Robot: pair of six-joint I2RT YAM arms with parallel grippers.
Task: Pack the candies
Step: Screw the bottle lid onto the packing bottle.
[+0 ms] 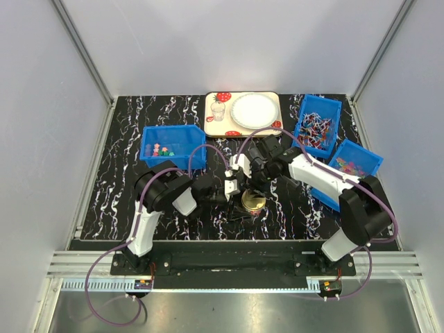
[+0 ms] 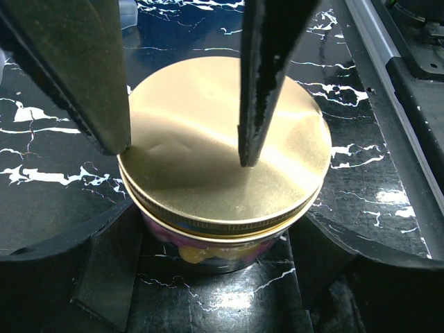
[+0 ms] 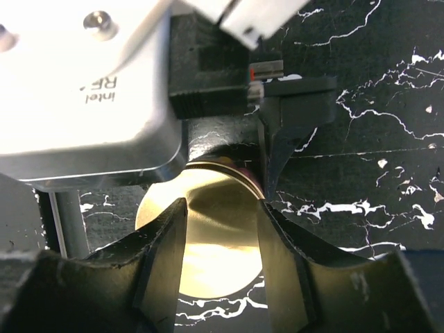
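Jar: stands on the black marbled table, just ahead of the two arm bases and about midway between them. Its gold lid sits flat on top.
Candies: a small bright heap lies in the blue bin, up and to the left of the jar and well apart from it. Pink and yellow ones also show through the jar's glass, just under the lid.
Left gripper: comes in from the jar's left, clamped on the jar body below the lid, a finger against each side.
Right gripper: reaches in from behind the jar, parted and holding nothing. One of its fingers points down at the middle of the lid, the other at the lid's edge (touching or a hair above, I can't make out).
In the way: from above, both wrists crowd over the jar but only the far edge of the lid is hidden. From the right wrist, the left arm's grey camera housing barely covers the edge of the lid.
Behind the jar: a strawberry-print tray with a white plate.
Right of the jar: a blue bin of thin red-blue-white stick sweets, and nearer, another bin of pale translucent sweets.
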